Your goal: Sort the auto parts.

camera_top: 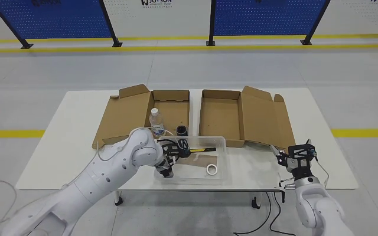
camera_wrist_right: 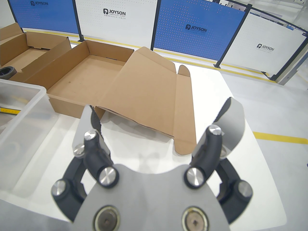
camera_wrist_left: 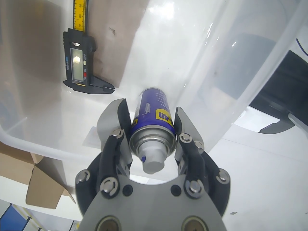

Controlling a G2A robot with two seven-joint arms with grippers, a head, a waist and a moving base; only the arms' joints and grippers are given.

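At the near right corner of the tabletop (camera_top: 65, 153), the right arm holds its right gripper (camera_wrist_right: 158, 108) high. Its jaws are spread wide, holding nothing and facing the open flap of the right cardboard box (camera_wrist_right: 101, 78).

At the near middle, the left arm bends across from the left and dips its left gripper (camera_wrist_left: 151, 108) into the near left part of the clear plastic bin (camera_top: 225, 154). Its jaws are clenched on a blue spray can (camera_wrist_left: 154, 114), gripped near the top with the nozzle toward the wrist. The can carries a yellow printed label.

Farther in the bin lie a digital caliper (camera_wrist_left: 77, 66), with a yellow numbered scale and a small display, and a white tape roll (camera_top: 211, 170) to the right.

Beyond the bin, the left cardboard box (camera_top: 171, 112) holds a clear bottle (camera_top: 156, 121) and a black ring-shaped part (camera_top: 182, 130).
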